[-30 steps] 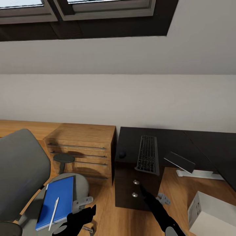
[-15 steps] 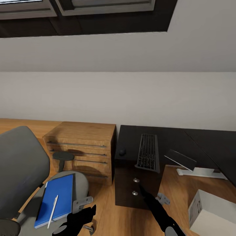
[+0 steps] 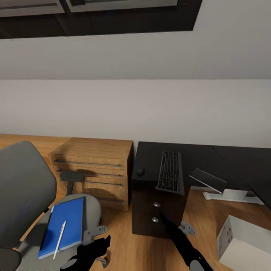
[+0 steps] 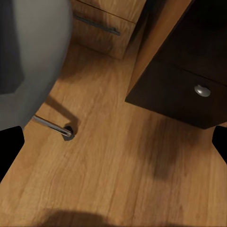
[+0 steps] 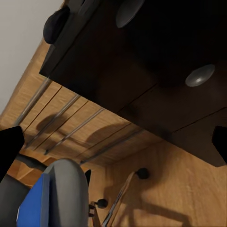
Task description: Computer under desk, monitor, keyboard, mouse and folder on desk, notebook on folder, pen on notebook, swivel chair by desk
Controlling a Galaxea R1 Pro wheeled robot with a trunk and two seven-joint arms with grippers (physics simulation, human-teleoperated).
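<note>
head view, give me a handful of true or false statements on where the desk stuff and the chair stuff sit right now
1. The keyboard lies on the desk. True.
2. The folder is on the desk. False: it lies on the seat of the swivel chair.
3. A pen rests on top of the folder. True.
4. The monitor stands upright on the desk. False: it is at the front edge of the desk, tilted.
5. The computer sits on the floor. True.
6. The mouse is on the wooden cabinet. False: it sits on the desk, left of the keyboard.
</note>
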